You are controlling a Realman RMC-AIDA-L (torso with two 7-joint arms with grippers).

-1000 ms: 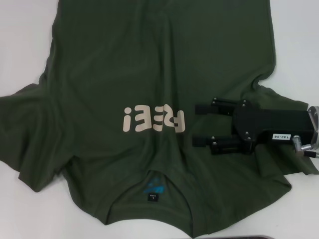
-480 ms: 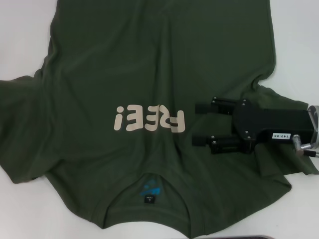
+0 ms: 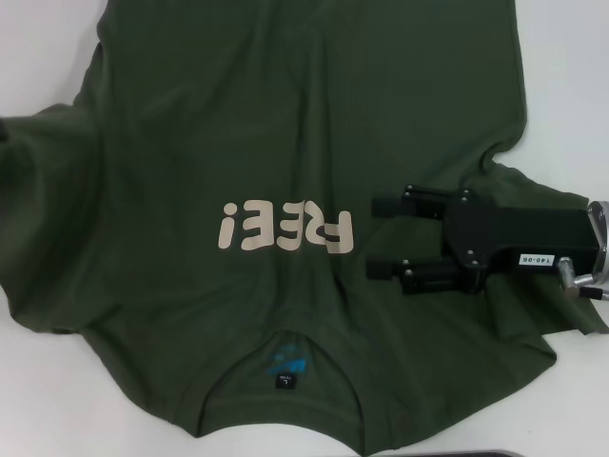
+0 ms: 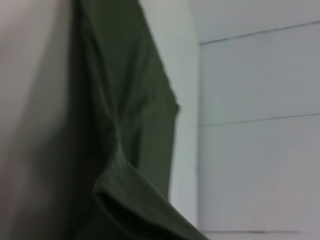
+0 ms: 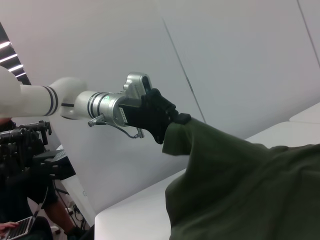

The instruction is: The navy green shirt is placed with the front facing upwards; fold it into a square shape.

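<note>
The dark green shirt (image 3: 285, 143) lay spread across the white worktop (image 3: 43, 57) with its front up, covering most of the head view. Its collar lay at the near edge, closest to the robot, with a small black neck tag (image 3: 286, 380) and blue print just inside it. The cream letters (image 3: 285, 231) on the chest read upside down from the robot's side.

The right pincer (image 3: 373, 238) lay low over the shirt's right half, just beside the cream letters, its black body stretching in from the right edge of the head view. Its two fingers (image 3: 409, 203) stood apart with nothing between them, pointing toward the middle of the shirt.

The shirt's left sleeve rose off the worktop at the left edge of the head view. In the right wrist view the left pincer (image 5: 167, 122) was held up in the air, well above the worktop, on its white arm (image 5: 45, 97), clamped together on the edge of that sleeve, with the green cloth hanging down from it in a broad drape. The left wrist view showed only folds of the same cloth (image 4: 125, 125) close to the lens, against pale wall panels (image 4: 260, 125).

A person with a laptop (image 5: 17, 230) sat in the background of the right wrist view.
</note>
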